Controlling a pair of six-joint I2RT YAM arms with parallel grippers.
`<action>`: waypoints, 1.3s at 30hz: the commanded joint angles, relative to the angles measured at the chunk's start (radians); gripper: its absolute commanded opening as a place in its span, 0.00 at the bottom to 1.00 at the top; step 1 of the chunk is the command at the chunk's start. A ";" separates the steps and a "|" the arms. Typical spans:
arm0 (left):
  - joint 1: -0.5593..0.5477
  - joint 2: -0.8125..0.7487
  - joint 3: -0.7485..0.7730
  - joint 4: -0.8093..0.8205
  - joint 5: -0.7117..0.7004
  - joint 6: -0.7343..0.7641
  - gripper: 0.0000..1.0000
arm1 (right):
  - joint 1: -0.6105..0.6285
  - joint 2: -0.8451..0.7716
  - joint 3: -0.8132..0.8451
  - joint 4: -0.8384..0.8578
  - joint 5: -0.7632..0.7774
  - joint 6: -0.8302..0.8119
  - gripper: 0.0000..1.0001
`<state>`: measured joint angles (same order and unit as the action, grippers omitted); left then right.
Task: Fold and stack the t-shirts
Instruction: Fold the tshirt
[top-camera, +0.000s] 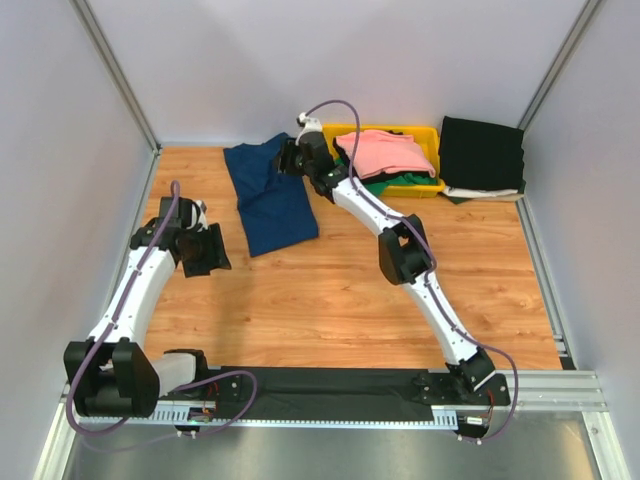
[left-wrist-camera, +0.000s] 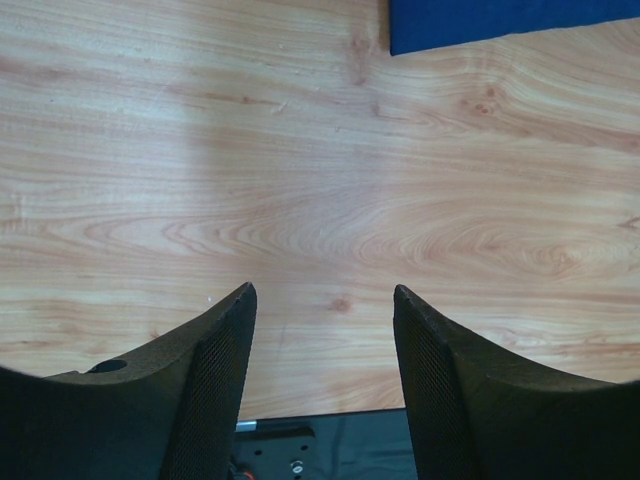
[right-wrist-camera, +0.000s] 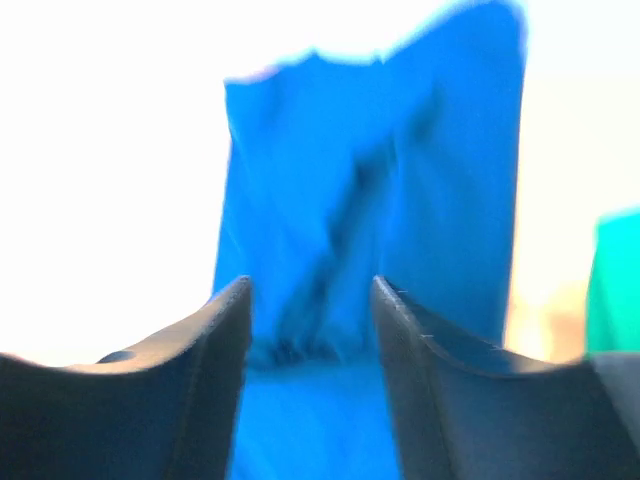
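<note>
Navy t-shirt (top-camera: 270, 200) part-folded, upper centre-left of top view. Right gripper (right-wrist-camera: 310, 280) at its upper right edge, jaws parted above cloth; cannot tell if cloth snags. Risk: pulling away drags fold open. Left gripper (left-wrist-camera: 322, 288) released, empty, over wooden table (left-wrist-camera: 150, 150).

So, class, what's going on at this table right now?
The right arm's fingers stand apart at the far edge of the navy shirt lying on the table. The left fingers hang open over bare table. A pink shirt and a green shirt sit in the yellow bin; a black one lies folded beside it.
</note>
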<state>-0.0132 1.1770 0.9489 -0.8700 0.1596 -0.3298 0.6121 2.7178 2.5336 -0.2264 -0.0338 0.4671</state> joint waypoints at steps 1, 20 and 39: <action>-0.022 -0.005 0.014 0.025 0.001 0.026 0.64 | 0.009 -0.173 0.013 0.387 0.092 -0.013 0.57; -0.047 0.124 -0.076 0.327 0.196 -0.270 0.79 | -0.041 -0.900 -1.165 0.115 -0.101 0.074 0.88; -0.071 0.487 -0.085 0.634 0.147 -0.414 0.69 | -0.086 -0.560 -1.144 0.193 -0.345 0.137 0.65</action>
<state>-0.0792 1.6424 0.8768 -0.3286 0.3351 -0.7067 0.5224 2.1059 1.3693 -0.0463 -0.3576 0.5915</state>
